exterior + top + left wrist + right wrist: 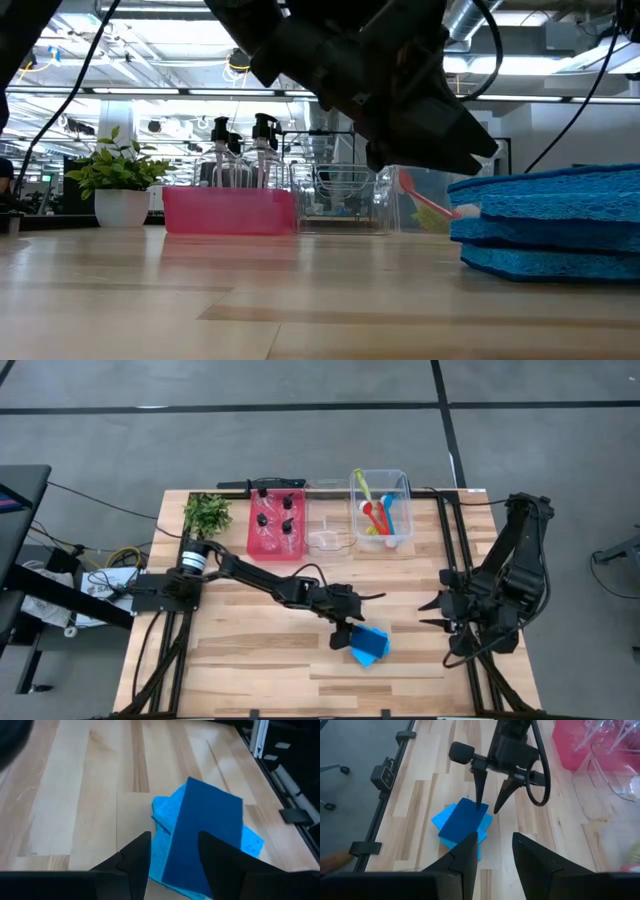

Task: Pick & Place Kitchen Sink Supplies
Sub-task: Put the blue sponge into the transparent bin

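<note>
Stood with the left gripper (352,637) low over the worktop (250,660), at the edge of the stacked blue sponges (370,646); jaws spread, one tip at the top sponge's edge, the other clear of it, nothing pinched. Seen from the right wrist, those two dark fingers (482,790) pointed down at the far corner of the stack (461,824). From the left wrist, the darker top sponge (202,840) lay askew across the lighter ones beneath. In the low view, sponges (550,225) piled at the right, dark gripper body overhead. Right gripper (437,613) parked near the worktop's right side, well apart from the sponges, jaws part-spread and empty. At the back: four clear black-capped bottles (276,520) upright in the red bin (257,545); red, blue and yellow-green brushes (380,512) in the clear bin (402,478); another clear bin (328,530) between the two; plant (207,513) beside the red bin.
</note>
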Tool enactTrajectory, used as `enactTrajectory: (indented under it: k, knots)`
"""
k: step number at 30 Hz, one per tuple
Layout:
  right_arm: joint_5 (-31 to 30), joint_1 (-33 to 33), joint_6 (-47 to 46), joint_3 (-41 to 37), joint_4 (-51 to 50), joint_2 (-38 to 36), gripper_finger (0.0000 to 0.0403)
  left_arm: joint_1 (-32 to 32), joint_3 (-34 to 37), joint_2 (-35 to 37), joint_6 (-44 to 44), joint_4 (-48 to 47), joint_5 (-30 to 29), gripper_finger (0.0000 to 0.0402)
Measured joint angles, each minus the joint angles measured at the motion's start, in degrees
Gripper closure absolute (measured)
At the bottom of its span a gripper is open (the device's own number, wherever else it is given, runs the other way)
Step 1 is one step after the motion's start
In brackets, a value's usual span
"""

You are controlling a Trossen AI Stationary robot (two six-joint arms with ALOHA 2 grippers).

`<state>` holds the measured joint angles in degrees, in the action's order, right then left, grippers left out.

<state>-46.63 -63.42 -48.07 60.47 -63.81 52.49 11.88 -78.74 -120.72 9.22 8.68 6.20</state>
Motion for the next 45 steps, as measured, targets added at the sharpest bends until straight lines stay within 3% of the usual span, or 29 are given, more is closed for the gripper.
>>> enactTrajectory:
  k: [18,35,45]
  knots:
    - [0.2,0.0,0.0,0.0,0.0,0.0,0.0288,0.0,0.0,-2.7,2.0,0.3,3.0,0.0243]
    - [0.3,0.0,0.0,0.0,0.2,0.0,0.0288,0.0,0.0,-2.7,2.2,0.4,3.1,0.0276]
    - [0.3,0.0,0.0,0.0,0.5,0.0,0.0288,0.0,0.0,-1.5,1.4,0.3,3.1,0.0265]
